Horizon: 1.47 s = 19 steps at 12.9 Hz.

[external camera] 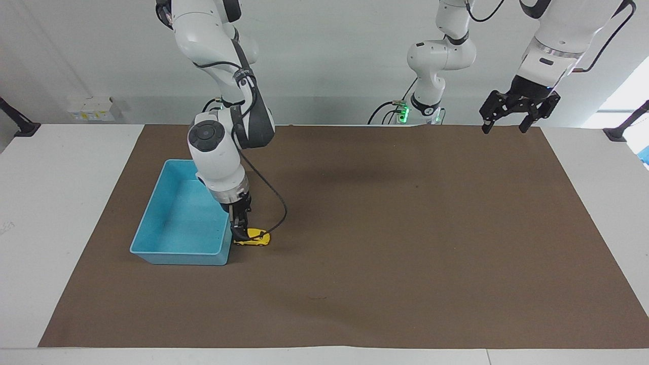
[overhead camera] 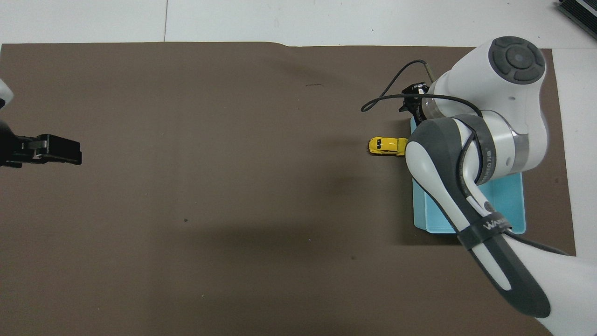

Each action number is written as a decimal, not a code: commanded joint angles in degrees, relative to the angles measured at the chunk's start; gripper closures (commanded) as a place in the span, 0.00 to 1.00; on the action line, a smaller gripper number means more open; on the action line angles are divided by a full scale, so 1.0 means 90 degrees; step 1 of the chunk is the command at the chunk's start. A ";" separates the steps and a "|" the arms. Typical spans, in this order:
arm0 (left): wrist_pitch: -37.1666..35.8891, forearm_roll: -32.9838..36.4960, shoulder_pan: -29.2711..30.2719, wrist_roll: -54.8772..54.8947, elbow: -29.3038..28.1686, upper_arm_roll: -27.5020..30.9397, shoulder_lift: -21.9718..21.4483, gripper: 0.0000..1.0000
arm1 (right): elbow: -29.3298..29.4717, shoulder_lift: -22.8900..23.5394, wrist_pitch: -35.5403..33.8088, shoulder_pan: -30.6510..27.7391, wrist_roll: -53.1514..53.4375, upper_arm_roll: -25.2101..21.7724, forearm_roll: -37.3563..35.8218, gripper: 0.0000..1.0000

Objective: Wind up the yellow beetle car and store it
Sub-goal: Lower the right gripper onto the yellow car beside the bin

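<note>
The yellow beetle car (external camera: 255, 238) stands on the brown mat, touching the blue bin's (external camera: 177, 223) side that faces the left arm's end of the table. My right gripper (external camera: 240, 231) is above the car's bin-side end, not yet down at the car's height. In the overhead view the car (overhead camera: 385, 145) shows beside the bin (overhead camera: 510, 205), and the right arm's wrist hides that gripper. My left gripper (external camera: 504, 129) is open and empty, and waits raised over the middle of the mat's left side; it also shows in the overhead view (overhead camera: 70, 156).
The brown mat (external camera: 405, 228) covers most of the white table (external camera: 61, 203). The right arm's black cable (external camera: 276, 203) loops down beside the car. The blue bin holds nothing.
</note>
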 commanded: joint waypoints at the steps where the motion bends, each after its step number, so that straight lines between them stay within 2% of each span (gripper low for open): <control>1: -0.0169 -0.0137 0.0079 0.0084 -0.0100 -0.0004 -0.0140 0.00 | -0.0452 0.0035 0.0662 0.0038 0.0167 0.0023 0.0017 0.00; 9: -0.0492 -0.0079 0.0254 0.0045 -0.0051 -0.0004 -0.0179 0.00 | -0.1253 0.0133 0.1823 -0.0079 0.0089 0.0023 0.0017 0.00; 11: -0.0492 -0.0079 0.0245 0.0045 -0.0051 -0.0004 -0.0179 0.00 | -0.1332 0.0114 0.1904 -0.0070 0.0069 0.0023 0.0017 0.00; 12: -0.0492 -0.0079 0.0245 0.0045 -0.0051 -0.0004 -0.0179 0.00 | -0.1390 0.0123 0.1943 -0.0070 0.0059 0.0014 0.0017 0.11; 13: -0.0492 -0.0079 0.0245 0.0045 -0.0051 -0.0004 -0.0169 0.00 | -0.1439 0.0123 0.1943 -0.0079 -0.0008 0.0023 0.0017 0.32; 14: -0.0492 -0.0079 0.0254 0.0045 -0.0051 -0.0004 -0.0169 0.00 | -0.1420 0.0123 0.1933 -0.0079 -0.0057 0.0023 0.0017 0.71; 15: -0.0492 -0.0079 0.0254 0.0045 -0.0051 -0.0004 -0.0169 0.00 | -0.1401 0.0123 0.1933 -0.0079 -0.0039 0.0023 0.0026 0.96; 16: -0.0492 -0.0079 0.0245 0.0045 -0.0051 -0.0004 -0.0169 0.00 | -0.1362 0.0133 0.1923 -0.0060 -0.0029 0.0023 0.0046 1.00; 19: -0.0492 -0.0079 0.0167 0.0045 -0.0051 -0.0004 -0.0169 0.00 | -0.1264 0.0114 0.1807 0.0018 0.0010 0.0023 0.0046 1.00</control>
